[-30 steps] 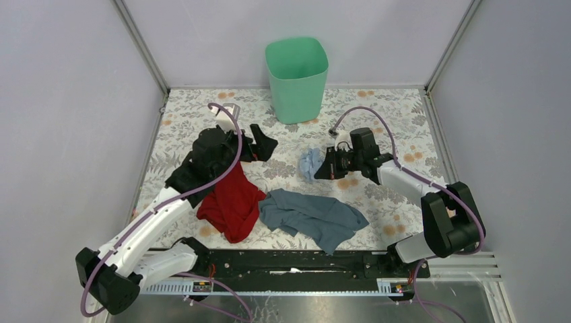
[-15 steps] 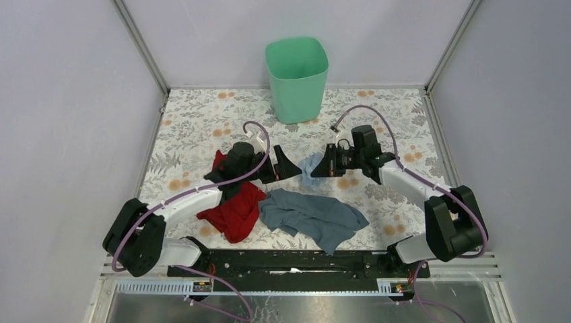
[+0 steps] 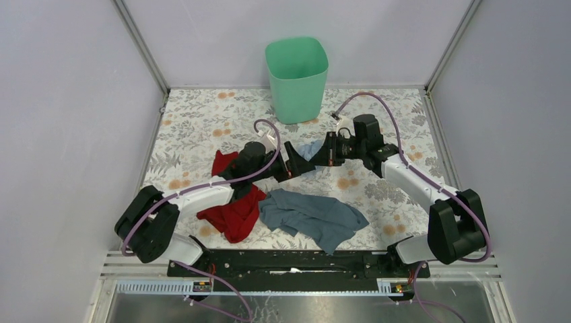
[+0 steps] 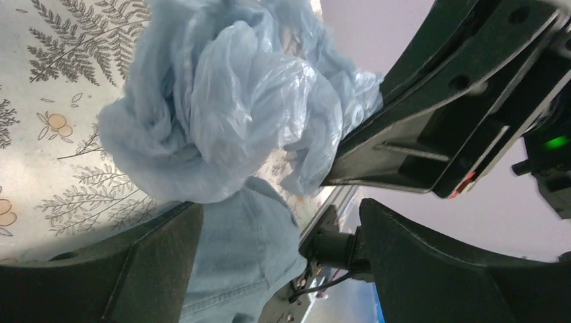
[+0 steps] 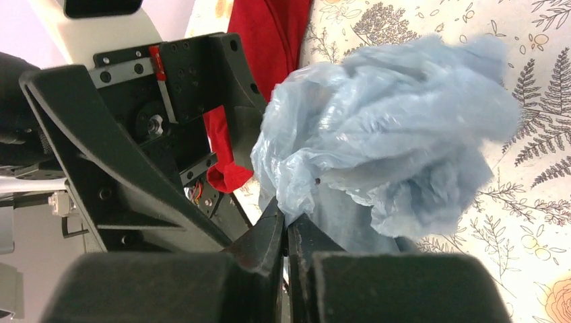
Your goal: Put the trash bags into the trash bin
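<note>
The pale-blue crinkly trash bag hangs crumpled just above the table's middle. My right gripper is shut on its edge; in the right wrist view the bag bulges above the closed fingertips. My left gripper is open, its fingers straddling the space just left of the bag without touching it. In the left wrist view the bag fills the upper middle, above my open left gripper. The mint-green trash bin stands upright at the back centre, apart from both grippers.
A red cloth lies under the left arm. A grey-blue cloth lies at the front centre, below the bag. The table has a floral cover, with walls on three sides.
The left arm has swung right and stretched low, bringing its open gripper up beside the bag. The right gripper has lifted the bag slightly toward the back.
</note>
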Controlling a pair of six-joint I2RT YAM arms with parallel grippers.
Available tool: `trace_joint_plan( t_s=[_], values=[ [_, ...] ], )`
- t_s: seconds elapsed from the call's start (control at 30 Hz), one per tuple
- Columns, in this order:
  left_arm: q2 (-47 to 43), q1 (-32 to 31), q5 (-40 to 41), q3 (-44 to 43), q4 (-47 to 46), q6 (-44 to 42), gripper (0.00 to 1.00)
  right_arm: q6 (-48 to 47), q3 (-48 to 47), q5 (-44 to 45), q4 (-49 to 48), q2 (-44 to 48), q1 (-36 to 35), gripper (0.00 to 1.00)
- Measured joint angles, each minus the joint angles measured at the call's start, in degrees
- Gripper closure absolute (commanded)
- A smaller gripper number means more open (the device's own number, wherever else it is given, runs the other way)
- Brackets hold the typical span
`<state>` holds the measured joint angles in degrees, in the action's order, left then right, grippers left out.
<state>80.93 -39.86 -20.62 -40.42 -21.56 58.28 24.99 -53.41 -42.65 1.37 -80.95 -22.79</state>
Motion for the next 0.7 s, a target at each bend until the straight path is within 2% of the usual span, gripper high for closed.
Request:
trace_joint_plan(
  t_s=[0.07,0.2,0.33,0.47,0.6,0.67,0.7],
  values=[
    [0.4,0.2,0.7,-0.2,-1.1,1.2,0.13,-0.2,0.1,-0.3,0.0,0.0,0.0,0.95],
    [0.3,0.6,2.0,0.5,-5.7,4.7,0.06,-1.1,1.2,-0.3,0.0,0.4,0.0,0.95],
    [0.3,1.0,3.9,0.7,-6.4,8.3,0.1,-1.6,3.7,-0.4,-1.2,0.6,-0.3,0.95],
    [1.2,1.5,4.8,0.7,-6.7,11.2,0.25,-1.6,5.9,-0.4,-3.1,0.9,-1.1,0.95],
    [4.9,1.8,4.7,0.7,-7.1,12.9,0.46,-1.3,7.0,-0.3,-5.2,1.4,-1.8,0.95],
    [6.7,1.9,4.3,0.6,-7.1,13.3,0.6,-1.1,7.3,-0.3,-6.2,1.7,-2.1,0.93],
    [7.4,2.0,4.2,0.5,-7.1,13.5,0.72,-1.0,7.5,-0.3,-6.6,1.8,-2.2,0.9]
  ],
)
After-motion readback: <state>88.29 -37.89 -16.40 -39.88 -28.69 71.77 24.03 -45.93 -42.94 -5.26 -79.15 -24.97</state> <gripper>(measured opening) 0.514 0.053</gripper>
